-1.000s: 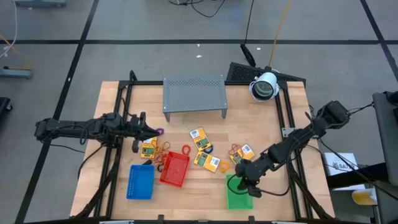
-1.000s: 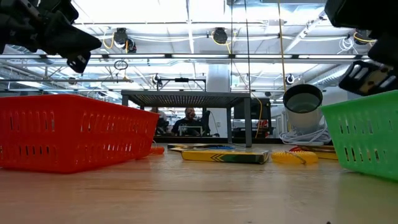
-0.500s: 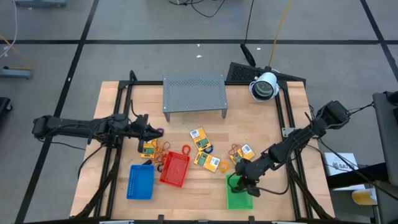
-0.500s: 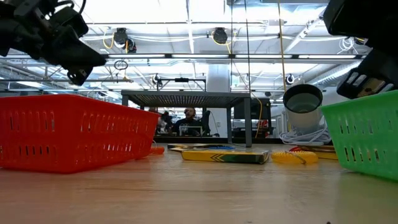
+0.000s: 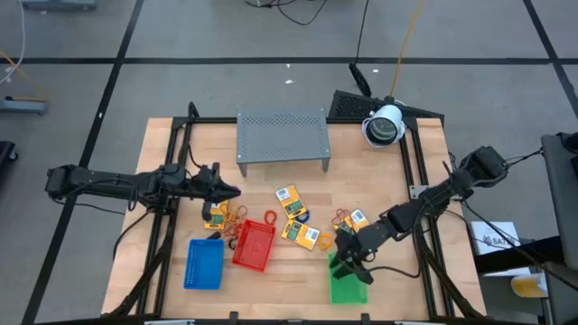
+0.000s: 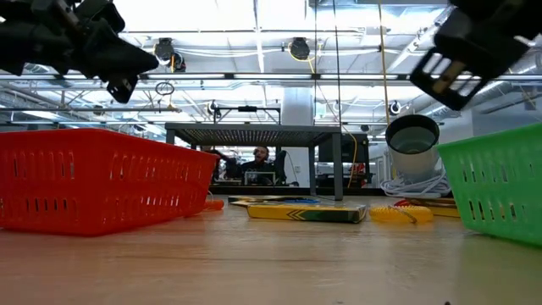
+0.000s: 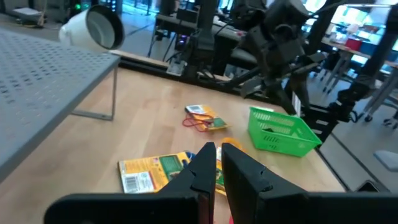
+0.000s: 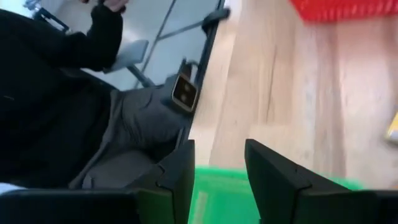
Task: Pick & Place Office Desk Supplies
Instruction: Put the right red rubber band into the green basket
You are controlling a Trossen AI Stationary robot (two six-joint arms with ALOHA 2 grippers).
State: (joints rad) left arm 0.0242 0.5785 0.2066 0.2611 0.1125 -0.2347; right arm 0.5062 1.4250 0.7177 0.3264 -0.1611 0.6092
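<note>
Spanning most of the high view, the wooden table [image 5: 388, 181] is being shared by a grey perforated rack [image 5: 281, 136] at the back and three mesh trays along the front edge: blue [image 5: 204, 264], red [image 5: 254, 246] and green [image 5: 346, 283]. Both arms are being held above it. The right gripper [image 5: 347, 259] is being kept over the green tray's rim, its fingers [image 8: 179, 177] standing clearly apart with nothing between them. The left gripper [image 5: 230, 191] is being held near the table's left side, its jaws nearly together; whether anything is pinched there cannot be told. Yellow-orange packets [image 5: 289, 200] are lying loose between the trays and the rack, one [image 5: 217, 215] just below the left gripper's tip. Thin rubber-band loops [image 5: 269, 218] are lying among the packets.
</note>
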